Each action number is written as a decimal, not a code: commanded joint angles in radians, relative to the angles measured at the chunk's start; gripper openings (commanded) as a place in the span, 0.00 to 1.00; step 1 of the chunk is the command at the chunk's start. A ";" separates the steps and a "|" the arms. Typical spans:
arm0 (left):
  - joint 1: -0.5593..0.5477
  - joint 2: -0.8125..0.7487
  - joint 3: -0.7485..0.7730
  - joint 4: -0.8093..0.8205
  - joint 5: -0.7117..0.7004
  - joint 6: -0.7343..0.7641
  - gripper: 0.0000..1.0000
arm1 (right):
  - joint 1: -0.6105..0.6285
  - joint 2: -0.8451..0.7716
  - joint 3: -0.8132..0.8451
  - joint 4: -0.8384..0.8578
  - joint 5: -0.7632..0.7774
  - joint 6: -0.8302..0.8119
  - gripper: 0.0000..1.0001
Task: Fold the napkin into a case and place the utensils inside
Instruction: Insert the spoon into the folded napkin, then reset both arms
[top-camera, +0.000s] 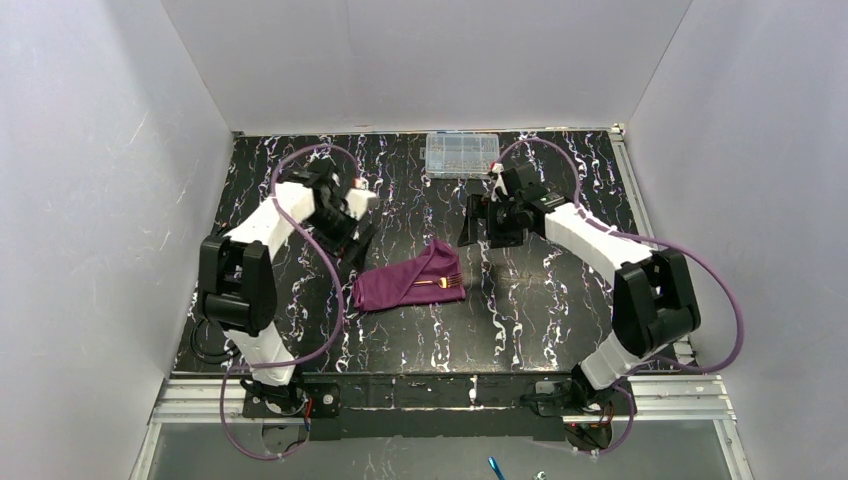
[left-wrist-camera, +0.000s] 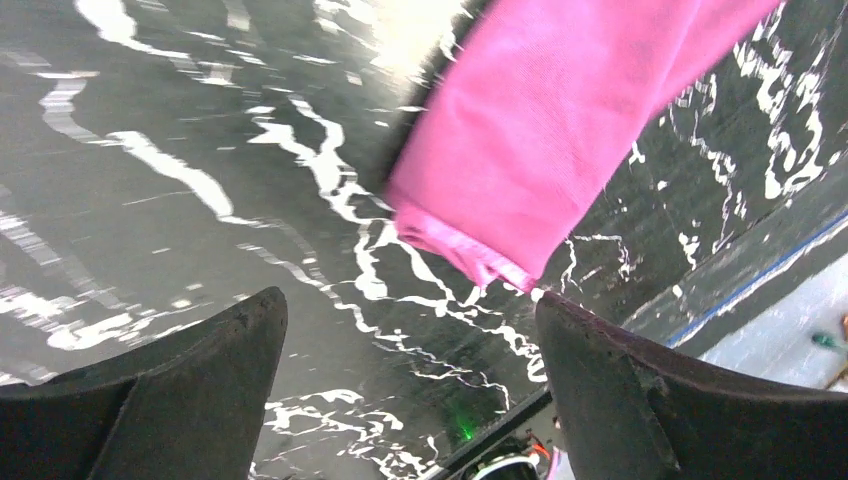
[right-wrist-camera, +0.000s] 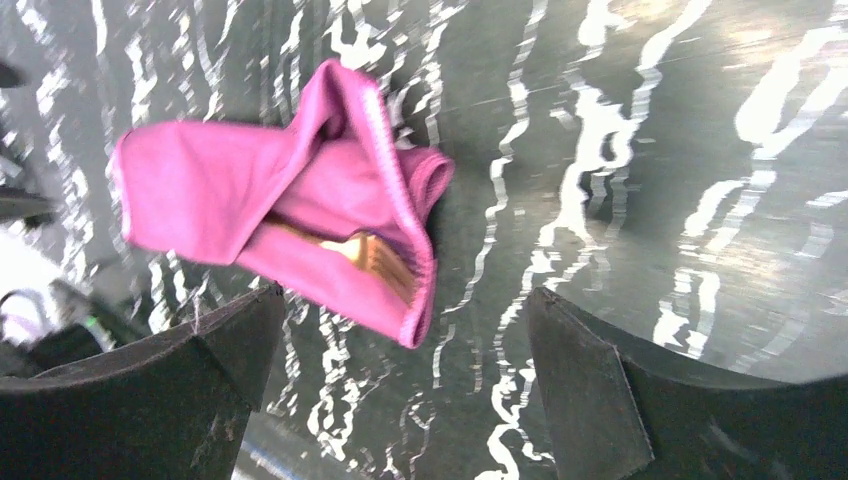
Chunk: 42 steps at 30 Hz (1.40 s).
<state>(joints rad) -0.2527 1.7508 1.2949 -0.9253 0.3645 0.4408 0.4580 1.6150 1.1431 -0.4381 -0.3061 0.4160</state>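
Napkin case (top-camera: 408, 282) lay folded on the table (top-camera: 540, 300).
My left end effector (left-wrist-camera: 408, 305) and right end effector (right-wrist-camera: 405, 300) hung spread either side of it; golden utensil ends (top-camera: 447, 284) showed at its right mouth.

Black, white-veined marble-pattern surface (top-camera: 560, 320). Folded plum-purple cloth napkin (top-camera: 400, 285) lies near centre, golden utensil ends (top-camera: 447, 284) showing at its open end. Clear plastic compartment box (top-camera: 461, 155) at far edge.

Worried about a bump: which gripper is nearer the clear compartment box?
Right. The right gripper hangs just in front of the clear compartment box; the left gripper sits farther off to its left.
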 joint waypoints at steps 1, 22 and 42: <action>0.131 -0.072 0.118 -0.046 0.074 -0.024 0.96 | -0.023 -0.091 0.018 -0.016 0.380 -0.029 0.99; 0.354 -0.207 -0.664 1.387 0.109 -0.374 0.99 | -0.263 -0.153 -0.621 0.980 1.174 -0.199 0.99; 0.344 -0.265 -1.009 1.961 0.005 -0.404 0.98 | -0.351 0.004 -0.843 1.575 0.582 -0.464 0.99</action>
<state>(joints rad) 0.0998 1.5009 0.2211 1.0454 0.3988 0.0322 0.1459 1.5883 0.2398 1.0592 0.4011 -0.0208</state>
